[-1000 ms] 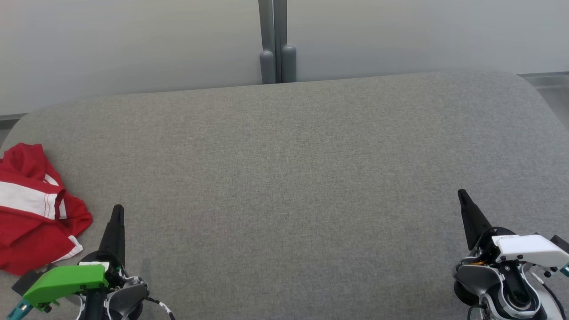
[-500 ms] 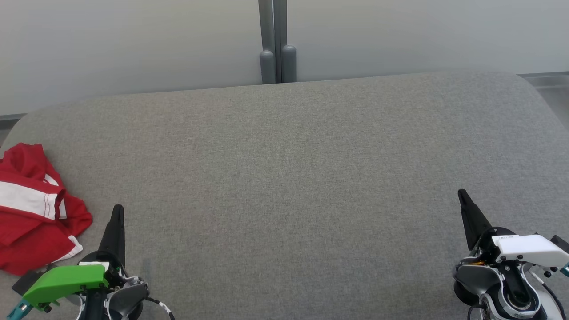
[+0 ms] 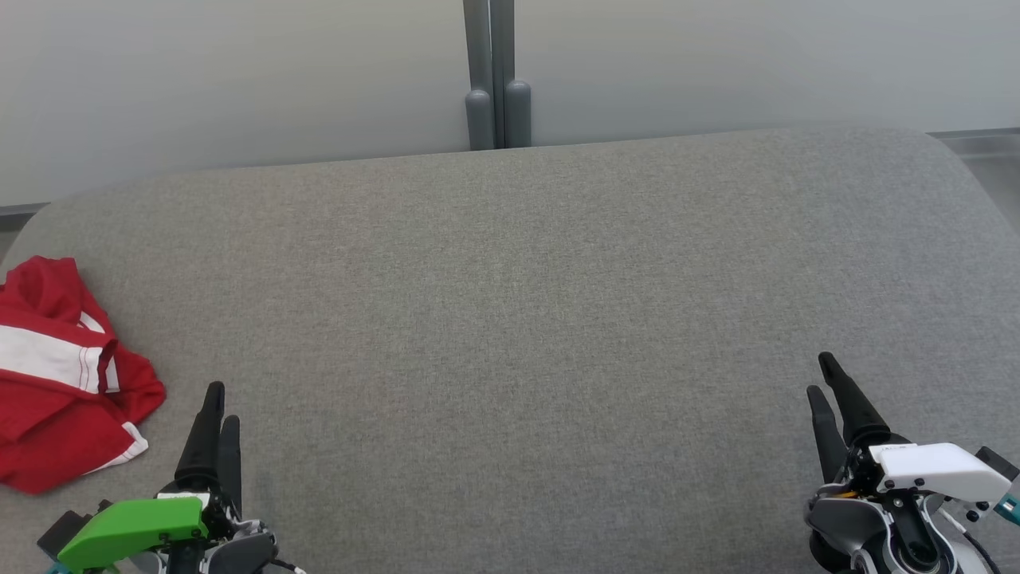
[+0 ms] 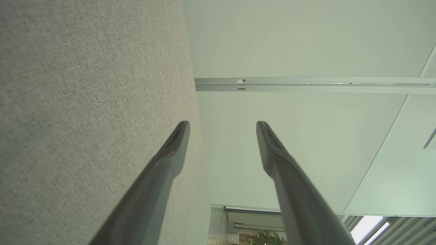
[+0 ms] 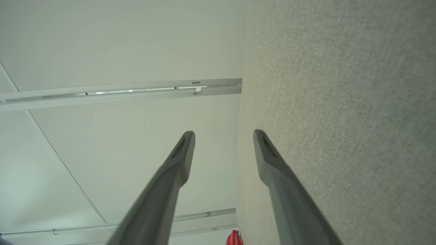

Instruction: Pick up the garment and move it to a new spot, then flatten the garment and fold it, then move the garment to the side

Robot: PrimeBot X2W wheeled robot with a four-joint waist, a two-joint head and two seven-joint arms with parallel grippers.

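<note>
So here's the setup, everything placed relative to the grey fabric-covered table [image 3: 510, 319]. The garment [image 3: 64, 375] is a red top with a wide white band. It sits crumpled at the table's far left edge, about halfway between the near and far sides, and part of it runs out of the head view. It's lying loose on the fabric with nothing touching it.

Next along, at the table's near left corner, is the left gripper [image 3: 222, 402] with its green cover [image 3: 131, 526]. Its 2 dark fingers point toward the table's far side. It's close to the garment but clearly apart from it. From its own wrist camera the jaws stand apart with nothing between them.

Dead centre behind the table's far edge there's a grey double post [image 3: 498, 96] against a pale wall [image 3: 239, 80].

Over at the table's near right corner is the right gripper [image 3: 819, 374] with a white cover [image 3: 936, 466]. Its fingers also point at the far side, leaning a bit to the left. Its wrist camera shows the jaws parted as well, holding nothing. That same view catches a tiny bit of red from the garment at the bottom edge, well across the table from this gripper.
</note>
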